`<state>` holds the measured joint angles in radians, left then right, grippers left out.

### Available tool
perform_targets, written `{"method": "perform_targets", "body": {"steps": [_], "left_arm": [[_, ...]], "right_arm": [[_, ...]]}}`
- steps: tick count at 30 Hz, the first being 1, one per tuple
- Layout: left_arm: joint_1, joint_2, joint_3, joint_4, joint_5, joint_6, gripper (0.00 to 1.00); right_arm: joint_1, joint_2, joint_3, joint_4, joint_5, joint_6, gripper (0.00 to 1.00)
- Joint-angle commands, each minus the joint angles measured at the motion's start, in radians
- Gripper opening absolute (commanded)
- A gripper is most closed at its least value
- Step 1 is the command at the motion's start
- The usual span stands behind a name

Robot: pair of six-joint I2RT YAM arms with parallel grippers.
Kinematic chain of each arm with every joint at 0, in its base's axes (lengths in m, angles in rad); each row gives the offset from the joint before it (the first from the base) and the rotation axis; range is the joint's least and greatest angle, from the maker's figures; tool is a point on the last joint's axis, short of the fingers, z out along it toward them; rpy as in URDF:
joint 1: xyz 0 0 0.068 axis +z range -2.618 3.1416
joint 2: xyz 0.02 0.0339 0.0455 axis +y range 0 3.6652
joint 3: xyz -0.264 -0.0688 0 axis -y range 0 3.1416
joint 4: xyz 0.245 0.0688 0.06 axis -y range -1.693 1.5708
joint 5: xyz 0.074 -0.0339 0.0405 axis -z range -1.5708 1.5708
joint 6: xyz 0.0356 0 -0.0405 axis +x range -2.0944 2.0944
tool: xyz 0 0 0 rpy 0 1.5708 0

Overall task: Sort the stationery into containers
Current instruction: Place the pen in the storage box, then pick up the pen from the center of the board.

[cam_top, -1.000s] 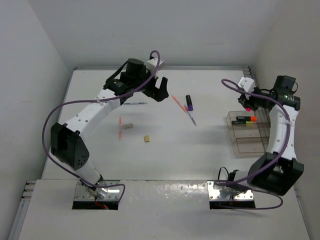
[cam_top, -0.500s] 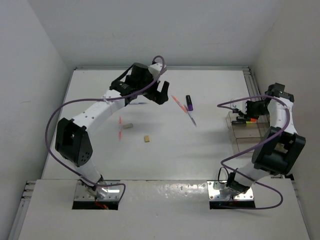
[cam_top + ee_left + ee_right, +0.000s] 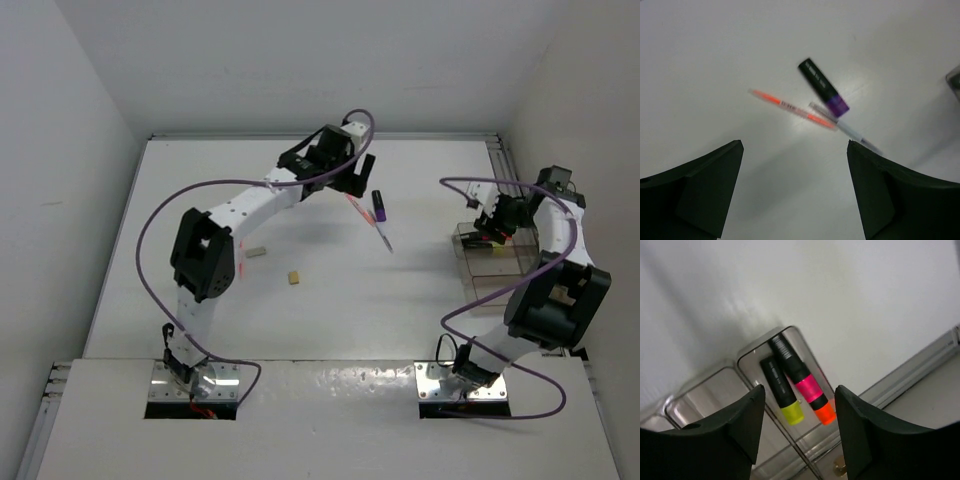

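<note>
Black left gripper (image 3: 793,165) jaws wide, empty, hovering nr purple-ended highlighter (image 3: 823,87); orange pen (image 3: 792,108) and thin pen (image 3: 847,131) just beside it. Best centre over highlighter body, jaws straddling, clear of both pens. Right gripper (image 3: 797,405) also spread, empty, well apart, over container (image 3: 751,369).
</note>
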<state>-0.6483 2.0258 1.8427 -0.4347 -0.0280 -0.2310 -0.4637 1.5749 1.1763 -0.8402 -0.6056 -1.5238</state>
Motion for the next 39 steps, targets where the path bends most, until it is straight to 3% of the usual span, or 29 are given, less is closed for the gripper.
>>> {"method": "perform_targets", "body": {"steps": [1, 3, 6, 9, 18, 39], "left_arm": [[-0.034, 0.141, 0.16, 0.034, -0.102, -0.073, 0.91], [-0.057, 0.212, 0.28, 0.015, -0.159, -0.116, 0.88], [-0.093, 0.312, 0.354, 0.028, -0.22, -0.165, 0.85], [-0.113, 0.376, 0.378, 0.05, -0.249, -0.203, 0.82], [-0.142, 0.479, 0.424, 0.139, -0.283, -0.228, 0.79], [-0.162, 0.6, 0.443, 0.203, -0.305, -0.188, 0.7]], "right_arm": [[-0.015, -0.113, 0.031, 0.209, -0.154, 0.526, 0.57], [-0.024, -0.18, 0.002, 0.344, -0.168, 0.847, 0.58], [-0.049, -0.269, -0.039, 0.42, -0.186, 1.113, 0.59], [-0.082, -0.346, -0.091, 0.425, -0.224, 1.241, 0.6], [-0.145, -0.46, -0.179, 0.349, -0.29, 1.323, 0.61], [-0.213, -0.421, -0.104, 0.29, -0.341, 1.378, 0.61]]}}
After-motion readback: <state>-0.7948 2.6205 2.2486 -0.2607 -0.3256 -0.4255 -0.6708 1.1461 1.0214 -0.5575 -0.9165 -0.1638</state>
